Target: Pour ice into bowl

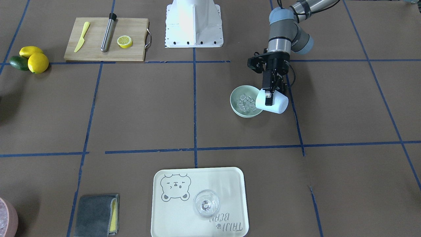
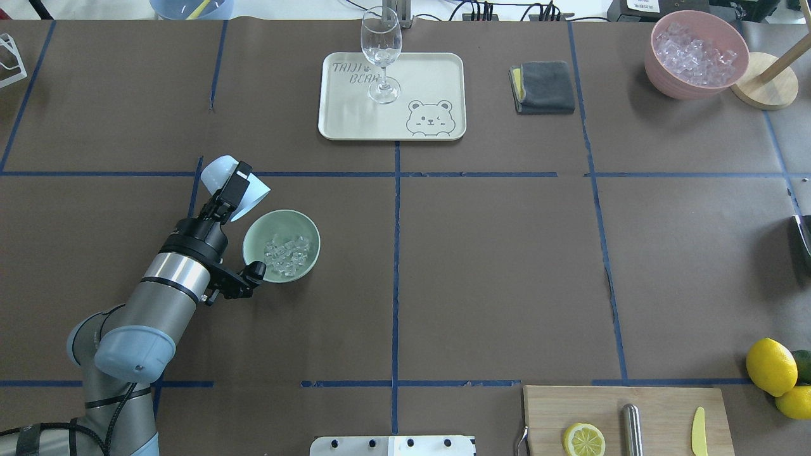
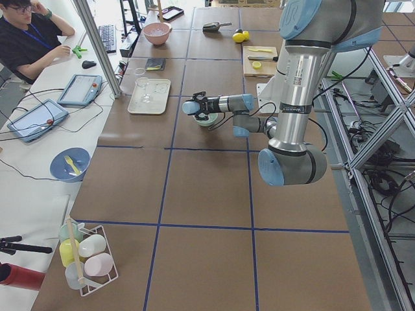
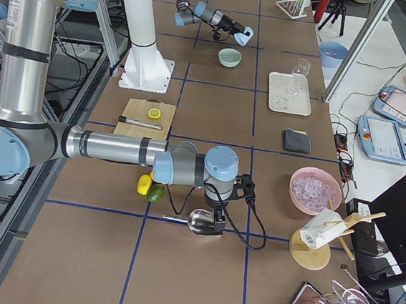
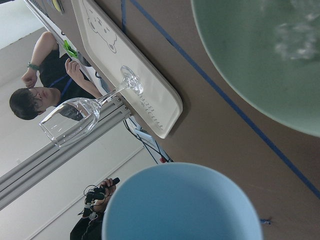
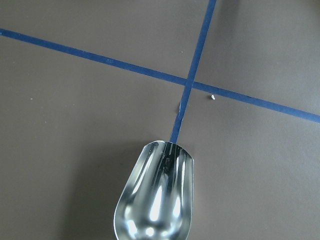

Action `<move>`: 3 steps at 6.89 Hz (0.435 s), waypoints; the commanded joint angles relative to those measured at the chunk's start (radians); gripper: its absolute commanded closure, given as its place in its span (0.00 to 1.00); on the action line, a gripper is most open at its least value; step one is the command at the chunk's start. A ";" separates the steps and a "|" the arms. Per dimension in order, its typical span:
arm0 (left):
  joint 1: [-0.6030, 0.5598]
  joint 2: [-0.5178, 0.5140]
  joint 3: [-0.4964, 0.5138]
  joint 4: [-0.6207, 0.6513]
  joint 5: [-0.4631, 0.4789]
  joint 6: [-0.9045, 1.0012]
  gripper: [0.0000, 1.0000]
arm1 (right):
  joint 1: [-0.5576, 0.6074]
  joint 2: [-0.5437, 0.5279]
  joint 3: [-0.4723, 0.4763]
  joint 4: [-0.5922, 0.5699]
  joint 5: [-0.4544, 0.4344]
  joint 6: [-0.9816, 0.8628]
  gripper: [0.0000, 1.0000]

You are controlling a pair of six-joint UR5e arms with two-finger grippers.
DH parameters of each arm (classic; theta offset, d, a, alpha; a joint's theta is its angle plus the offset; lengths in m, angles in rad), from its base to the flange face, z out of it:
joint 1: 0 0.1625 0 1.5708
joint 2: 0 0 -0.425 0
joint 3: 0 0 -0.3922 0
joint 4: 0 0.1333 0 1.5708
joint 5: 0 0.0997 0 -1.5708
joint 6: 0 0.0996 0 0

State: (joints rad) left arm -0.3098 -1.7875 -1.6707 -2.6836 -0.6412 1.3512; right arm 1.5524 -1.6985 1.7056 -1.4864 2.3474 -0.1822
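The pale mint-green bowl (image 1: 237, 108) (image 2: 279, 216) stands on the brown table with a pile of clear ice cubes (image 1: 246, 102) (image 2: 286, 254) in it. My left gripper (image 1: 268, 98) (image 2: 233, 191) is shut on a light blue cup (image 1: 278, 104) (image 2: 217, 172), tipped on its side just above the bowl's rim, mouth toward the bowl. In the left wrist view the cup (image 5: 185, 200) is low and the bowl (image 5: 240, 60) with ice (image 5: 300, 35) is upper right. My right gripper (image 4: 219, 220) hangs over a metal scoop (image 6: 155, 200) (image 4: 202, 224); its fingers are open.
A cream tray (image 2: 355, 123) carries a wine glass (image 2: 381, 47). A grey cloth (image 2: 543, 87) and a pink container of ice (image 2: 694, 54) are at the far right. A cutting board (image 1: 95, 49) holds a lemon half, a knife and a metal rod. Lemons (image 1: 37, 62) lie beside it.
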 commanded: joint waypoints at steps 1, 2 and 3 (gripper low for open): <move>0.000 -0.003 -0.009 -0.031 0.000 -0.007 1.00 | 0.000 0.000 -0.001 0.000 0.001 0.001 0.00; 0.000 -0.001 -0.014 -0.139 -0.006 -0.009 1.00 | 0.000 0.000 0.000 0.000 0.001 0.001 0.00; 0.000 0.005 -0.011 -0.200 -0.049 -0.082 1.00 | 0.000 0.000 0.000 0.000 0.001 0.001 0.00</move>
State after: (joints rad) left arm -0.3098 -1.7874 -1.6813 -2.7994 -0.6548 1.3272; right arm 1.5524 -1.6982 1.7051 -1.4864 2.3484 -0.1811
